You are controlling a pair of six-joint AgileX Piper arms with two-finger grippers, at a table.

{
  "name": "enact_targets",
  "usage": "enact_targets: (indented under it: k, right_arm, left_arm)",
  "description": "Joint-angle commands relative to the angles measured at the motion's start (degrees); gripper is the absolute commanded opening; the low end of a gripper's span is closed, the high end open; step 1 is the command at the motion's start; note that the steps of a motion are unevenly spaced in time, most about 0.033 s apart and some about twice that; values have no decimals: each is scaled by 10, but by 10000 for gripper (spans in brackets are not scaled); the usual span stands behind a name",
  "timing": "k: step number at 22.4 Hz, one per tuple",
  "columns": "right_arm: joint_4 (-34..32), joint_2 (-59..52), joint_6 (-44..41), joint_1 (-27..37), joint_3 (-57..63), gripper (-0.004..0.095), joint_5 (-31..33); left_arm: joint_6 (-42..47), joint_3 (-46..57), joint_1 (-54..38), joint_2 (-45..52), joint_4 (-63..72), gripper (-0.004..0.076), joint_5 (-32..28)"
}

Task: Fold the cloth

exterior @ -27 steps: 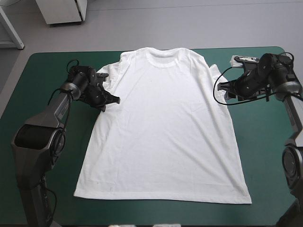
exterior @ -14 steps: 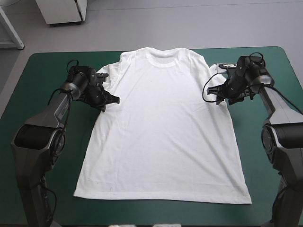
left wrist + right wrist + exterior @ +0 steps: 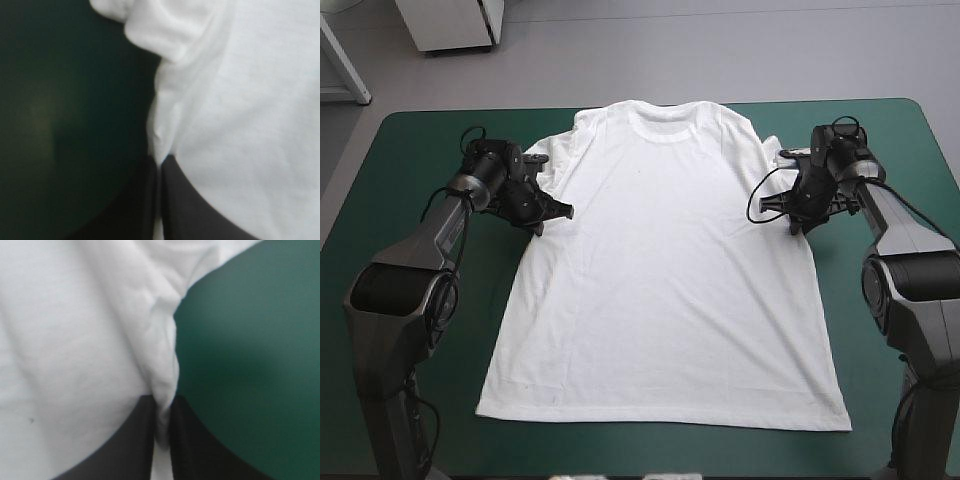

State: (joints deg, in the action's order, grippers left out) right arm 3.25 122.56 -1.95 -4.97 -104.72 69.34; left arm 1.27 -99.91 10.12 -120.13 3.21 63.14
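One bench (image 3: 400, 170), smooth teal-green cover | white short-sleeved T-shirt (image 3: 660, 280) spread flat mid-bench, collar toward the far edge, hem by the near edge | left jaws clamped on its side edge below the sleeve | right jaws clamped on the opposite side edge, cloth puckered between them

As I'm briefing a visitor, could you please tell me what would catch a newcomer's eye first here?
The white T-shirt lies spread flat, collar toward the far edge, across the middle of the teal-green cover. The left gripper and the right gripper each pinch its side edge below a sleeve.
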Motion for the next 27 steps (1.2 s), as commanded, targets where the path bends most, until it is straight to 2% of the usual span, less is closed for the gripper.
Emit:
enact_targets:
  k: [1,9,14,21,27]
  right_arm:
    - [26,-13,0,-12,-5,-16,14]
    - [9,-90,0,-11,-39,-17,12]
    - [9,-157,0,-11,-135,-17,22]
    - [5,-254,19,-11,-283,-17,12]
    - [5,-303,24,-11,-314,-17,7]
  left_arm:
    - [4,-7,3,12,24,-9,-24]
    - [4,-105,3,58,14,-9,12]
    - [-6,-190,3,102,14,-9,52]
    - [-16,-296,3,215,8,-9,43]
    - [-17,-351,3,268,8,-9,10]
